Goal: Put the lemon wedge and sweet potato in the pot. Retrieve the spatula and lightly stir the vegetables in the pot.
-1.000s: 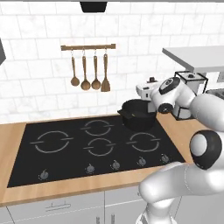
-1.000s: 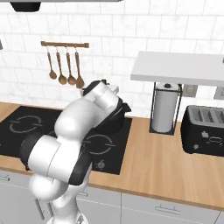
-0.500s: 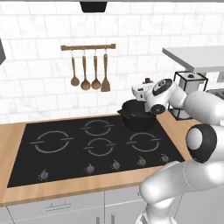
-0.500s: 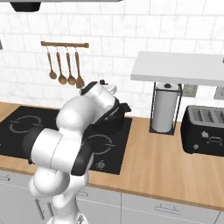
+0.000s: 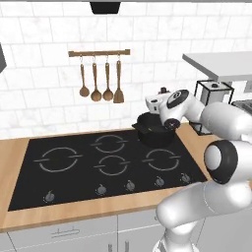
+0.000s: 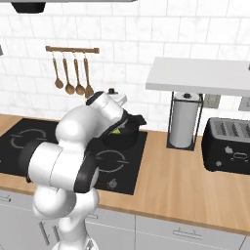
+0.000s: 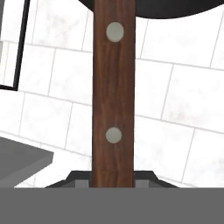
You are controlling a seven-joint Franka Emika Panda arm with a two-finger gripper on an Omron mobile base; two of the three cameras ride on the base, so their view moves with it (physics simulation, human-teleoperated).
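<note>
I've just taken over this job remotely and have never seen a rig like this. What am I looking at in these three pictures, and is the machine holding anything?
The machine is a white robot arm on a base by a wooden kitchen counter. Two pictures come from cameras behind the arm, left and right; the third looks along its tool.

On the black cooktop stands a squat round black pot; the right view shows something yellow-green inside it. Brown wooden spoons hang on the wall, and a black toaster sits to the right.

The tool, above the pot, is shut on the reddish-brown wooden spatula handle, with two metal rivets.
</note>
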